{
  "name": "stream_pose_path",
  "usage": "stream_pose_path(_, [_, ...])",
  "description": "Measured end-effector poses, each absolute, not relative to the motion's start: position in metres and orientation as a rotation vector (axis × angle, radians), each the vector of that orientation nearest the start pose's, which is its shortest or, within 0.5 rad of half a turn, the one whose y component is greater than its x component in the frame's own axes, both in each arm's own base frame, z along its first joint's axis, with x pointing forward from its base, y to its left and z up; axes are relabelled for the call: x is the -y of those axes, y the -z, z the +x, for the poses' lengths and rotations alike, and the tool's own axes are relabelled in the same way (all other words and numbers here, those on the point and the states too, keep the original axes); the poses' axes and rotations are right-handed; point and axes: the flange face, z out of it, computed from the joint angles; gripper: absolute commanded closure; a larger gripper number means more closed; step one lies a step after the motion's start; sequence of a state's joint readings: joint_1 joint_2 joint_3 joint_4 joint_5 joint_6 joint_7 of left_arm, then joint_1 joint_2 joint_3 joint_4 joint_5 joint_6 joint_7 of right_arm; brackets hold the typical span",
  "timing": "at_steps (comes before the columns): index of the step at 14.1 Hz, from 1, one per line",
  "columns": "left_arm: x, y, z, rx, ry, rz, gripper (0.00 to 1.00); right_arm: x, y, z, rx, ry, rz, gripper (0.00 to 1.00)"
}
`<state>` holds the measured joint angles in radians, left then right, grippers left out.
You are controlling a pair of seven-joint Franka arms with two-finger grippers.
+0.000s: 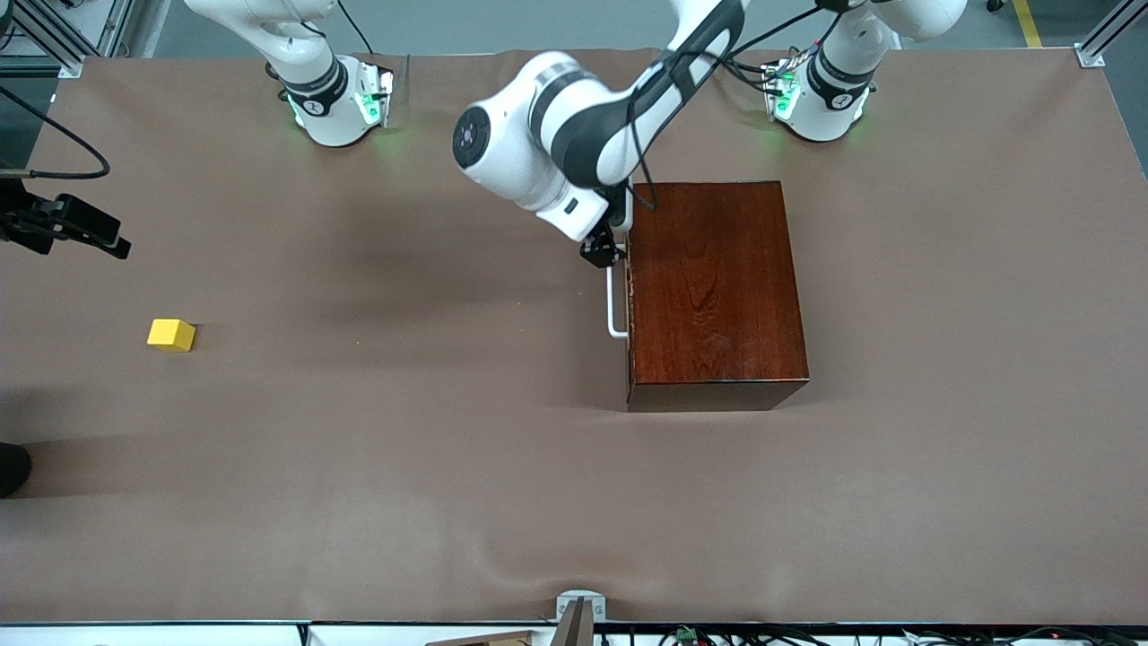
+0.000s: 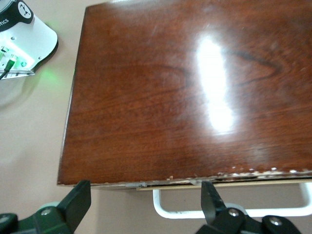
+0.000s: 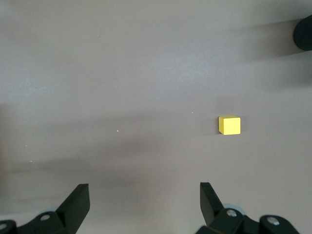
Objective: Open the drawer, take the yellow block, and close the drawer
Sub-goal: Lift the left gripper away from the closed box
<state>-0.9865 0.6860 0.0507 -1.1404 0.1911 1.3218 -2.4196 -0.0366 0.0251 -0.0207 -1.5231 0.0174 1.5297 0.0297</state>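
Observation:
The dark reddish-brown wooden box [image 1: 717,287] stands on the table with its drawer pushed in. The drawer's white loop handle [image 1: 613,305] faces the right arm's end. The box [image 2: 185,97] and handle [image 2: 234,212] also show in the left wrist view. My left gripper [image 1: 601,249] is open just in front of the drawer front, at the end of the handle nearer the robots. In its wrist view the left gripper [image 2: 146,200] holds nothing. The yellow block [image 1: 170,335] lies on the bare table toward the right arm's end. My right gripper [image 3: 146,204] is open and empty, high above the table, apart from the block [image 3: 229,125].
My black right gripper with its cable [image 1: 67,229] juts in at the table's edge at the right arm's end. A dark rounded object [image 1: 11,468] sits at that same edge, nearer the front camera. The brown table cover [image 1: 404,467] has slight wrinkles.

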Motion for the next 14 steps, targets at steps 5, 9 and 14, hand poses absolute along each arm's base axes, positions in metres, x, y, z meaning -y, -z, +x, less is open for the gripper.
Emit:
stream_pose_path(5, [0.508, -0.436, 0.444, 1.808, 0.363, -2.009, 0.00, 0.030, -0.629, 0.558, -0.134, -0.028, -3.121, 0.00])
stream_pose_path(9, [0.462, -0.458, 0.477, 1.803, 0.309, -1.997, 0.00, 0.030, -0.629, 0.558, -0.134, -0.029, -3.121, 0.00])
stream_pose_path(14, [0.411, -0.473, 0.509, 1.766, 0.238, -2.003, 0.00, 0.029, -0.629, 0.558, -0.133, -0.029, -3.121, 0.00])
